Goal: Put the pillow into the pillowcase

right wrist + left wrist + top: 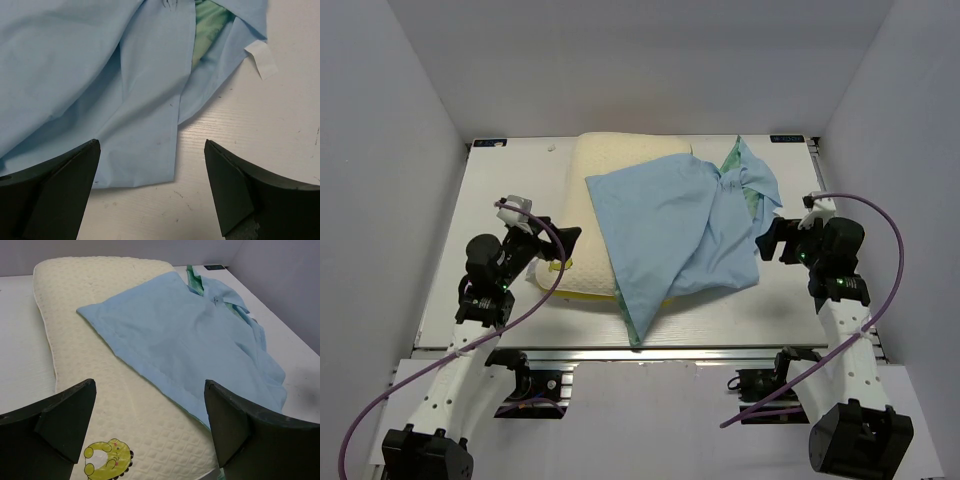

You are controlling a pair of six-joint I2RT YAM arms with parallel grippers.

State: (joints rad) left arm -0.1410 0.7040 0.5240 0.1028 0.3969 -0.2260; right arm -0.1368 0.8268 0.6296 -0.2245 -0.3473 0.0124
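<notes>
Left gripper (pixel 560 243): jaws spread wide with nothing between them, hovering at the 8 o'clock corner of the pillow (pixel 595 175), beside a yellow-green printed figure (pixel 107 457) on the cushion. It does not touch the cushion.

Right gripper (pixel 767 240): jaws likewise spread and empty, at the 3 o'clock side of the table (pixel 260 150), just above the near right edge of the pillowcase (pixel 670 225).

The pillow is cream and lies flat at table centre, with its left side and 11 o'clock corner exposed.

The pillowcase lies light blue face up, draped over the pillow's right half, with one corner pointing to 6 o'clock. Toward 1 o'clock it bunches, and the mint-green lining (pixel 735 170) shows. A white tag (pixel 262 60) projects from its hem.
</notes>
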